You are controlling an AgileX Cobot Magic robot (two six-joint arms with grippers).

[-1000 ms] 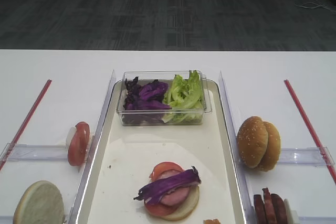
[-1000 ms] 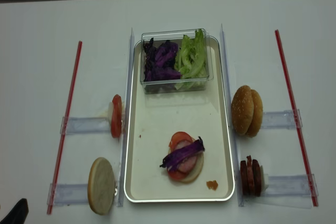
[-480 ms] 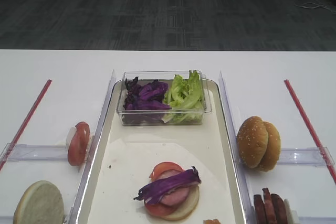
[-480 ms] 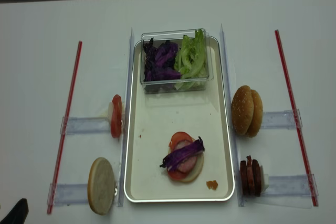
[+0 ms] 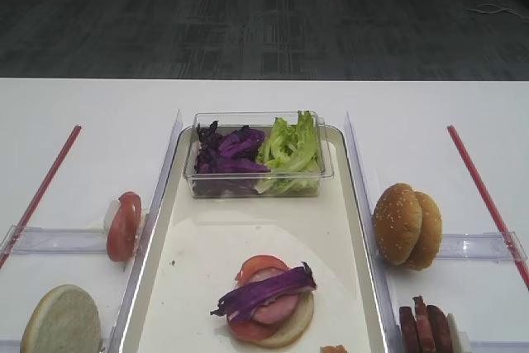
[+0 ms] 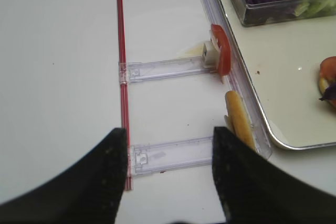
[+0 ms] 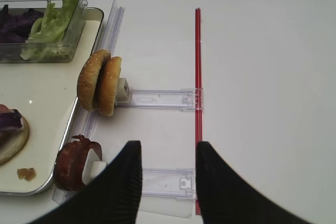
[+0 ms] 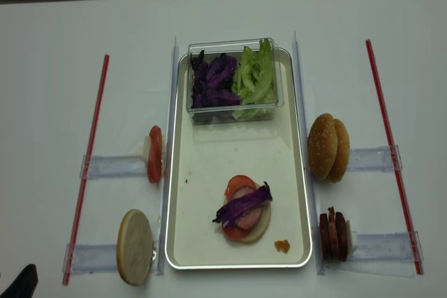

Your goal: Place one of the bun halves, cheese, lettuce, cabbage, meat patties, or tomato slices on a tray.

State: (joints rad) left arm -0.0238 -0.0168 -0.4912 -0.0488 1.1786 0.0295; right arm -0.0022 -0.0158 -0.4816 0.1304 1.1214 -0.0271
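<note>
Stack on the tray, both claws parked off it

On the tray [image 8: 293, 172], a cabbage [image 8: 243, 205] strip lies across tomato slices [image 8: 239, 183] and meat on a bun base at 6 o'clock. The left claw [image 6: 169, 153] is released and empty above the worktop [image 8: 56, 102] at 9 o'clock; the right claw [image 7: 164, 167] is partly open, holding nothing. A sesame crown from the bun halves [image 8: 329, 147] at 3 o'clock probably goes next: best gripped across its edges and lowered squarely so the floppy strip stays put.

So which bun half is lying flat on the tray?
The bun half under the stacked fillings on the tray; the others stand on edge in racks beside it.
</note>
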